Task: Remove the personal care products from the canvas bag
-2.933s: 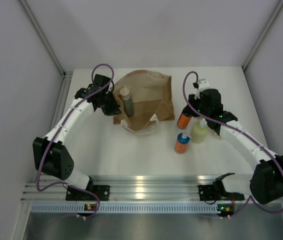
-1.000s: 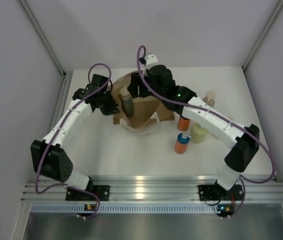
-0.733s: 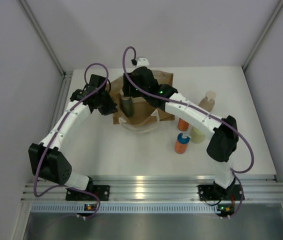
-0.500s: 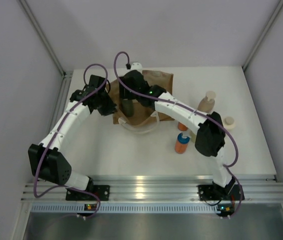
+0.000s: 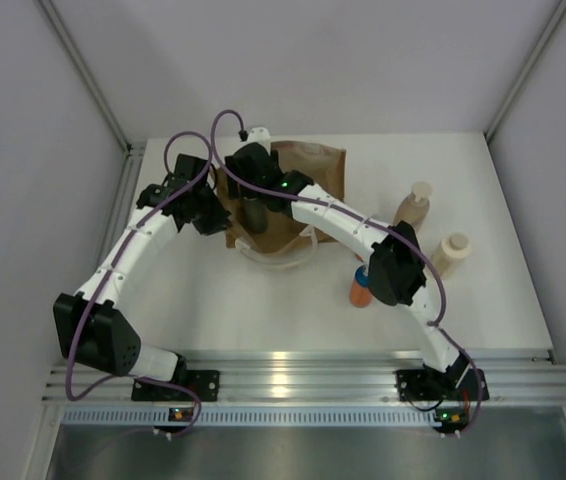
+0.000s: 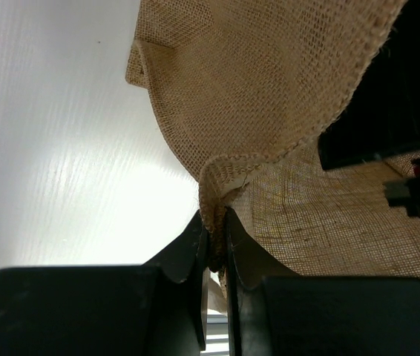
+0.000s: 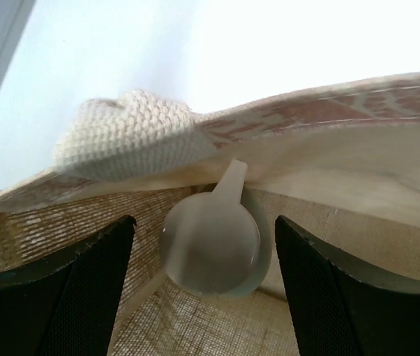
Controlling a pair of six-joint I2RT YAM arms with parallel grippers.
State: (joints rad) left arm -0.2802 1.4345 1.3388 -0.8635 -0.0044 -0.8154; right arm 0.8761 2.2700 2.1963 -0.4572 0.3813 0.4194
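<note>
Bag (image 5: 308,190) lies on the table (image 5: 263,300), mouth held up at its left edge.

Left gripper (image 5: 218,212) at the bag's left rim. In the wrist view the left gripper (image 6: 214,241) has its jaws nearly closed, pinching the folded hem of the bag (image 6: 269,96). Fabric rises from the pinch.

Right arm reaches across to the bag's mouth, with the right gripper (image 5: 252,195) above it. One dark bottle (image 5: 254,213) stands inside the bag, just right of the pinched rim. From the right wrist, the right gripper (image 7: 202,226) is spread wide, one finger on each side of the dark bottle's (image 7: 210,248) pale translucent cap. No contact with the cap visible. Woven fabric lies around and below the cap, and a rope handle (image 7: 132,133) sits at the rim just behind it.

Outside the bag, to its right:
- tan bottle (image 5: 413,205), upright
- cream bottle (image 5: 450,252), upright, farther out
- orange bottle (image 5: 362,290), near-right of the bag, half hidden under the right arm's elbow

The other rope handle (image 5: 278,260) loops out at the bag's near edge.
</note>
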